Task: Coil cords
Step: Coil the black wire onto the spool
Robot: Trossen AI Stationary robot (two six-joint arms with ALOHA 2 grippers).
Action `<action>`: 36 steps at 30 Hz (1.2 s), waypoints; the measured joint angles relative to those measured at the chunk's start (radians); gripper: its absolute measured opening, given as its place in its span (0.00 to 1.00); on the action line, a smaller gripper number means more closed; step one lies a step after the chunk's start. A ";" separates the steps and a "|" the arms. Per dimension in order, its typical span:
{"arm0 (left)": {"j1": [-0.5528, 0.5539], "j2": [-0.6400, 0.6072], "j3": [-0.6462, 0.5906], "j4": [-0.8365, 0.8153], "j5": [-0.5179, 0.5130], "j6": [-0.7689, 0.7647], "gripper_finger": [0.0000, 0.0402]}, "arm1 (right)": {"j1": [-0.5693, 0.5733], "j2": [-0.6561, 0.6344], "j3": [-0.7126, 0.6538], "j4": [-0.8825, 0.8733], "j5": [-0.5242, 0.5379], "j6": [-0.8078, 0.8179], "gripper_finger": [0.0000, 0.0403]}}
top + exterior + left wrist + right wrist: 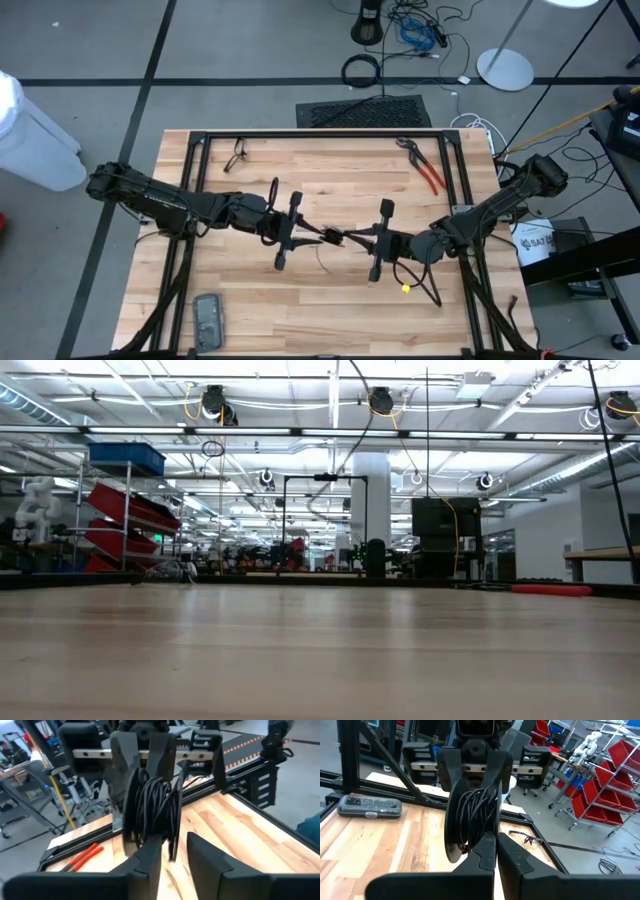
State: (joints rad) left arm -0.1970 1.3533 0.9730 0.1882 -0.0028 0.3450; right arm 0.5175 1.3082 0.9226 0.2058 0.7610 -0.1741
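Observation:
The black cord is wound into a coil point(335, 237) that hangs above the middle of the table, between my two grippers, which point level at each other. My right gripper point(495, 852) comes from the table's right and is shut on the coil's spool. My left gripper point(175, 855) comes from the table's left and is open; its fingers stand on either side of the coil point(155, 805). The low view shows neither the arms nor the cord. My right gripper pinches the rim of one side disc of the coil's spool between its two shut fingers. The fingers lie level and come from the table's right. The coil stands upright, lifted clear of the table. My left gripper flanks the coil; whether a finger point(150, 857) touches it I cannot tell.
Red-handled pliers point(425, 165) lie at the far right of the table, glasses point(237, 155) at the far left, and a grey case point(207, 320) near the front left corner. A small yellow piece point(405, 288) is fixed to the right arm's cable loop. A dark frame point(320, 133) rims the table.

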 joint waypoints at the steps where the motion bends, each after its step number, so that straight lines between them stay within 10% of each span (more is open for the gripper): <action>1: 0.000 0.000 0.000 -0.001 -0.008 0.000 0.26 | 0.001 -0.005 0.000 -0.005 0.000 0.001 0.00; 25: -0.034 -0.157 0.001 -0.135 -0.185 -0.265 0.38 | 0.051 -0.181 0.000 -0.089 0.123 0.022 0.00; 36: -0.035 0.097 -0.049 0.163 -0.226 -0.484 0.37 | 0.053 -0.232 0.000 0.000 0.158 -0.079 0.00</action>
State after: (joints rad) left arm -0.2317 1.4503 0.9241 0.3517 -0.2287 -0.1390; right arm 0.5705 1.0759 0.9226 0.2058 0.9189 -0.2536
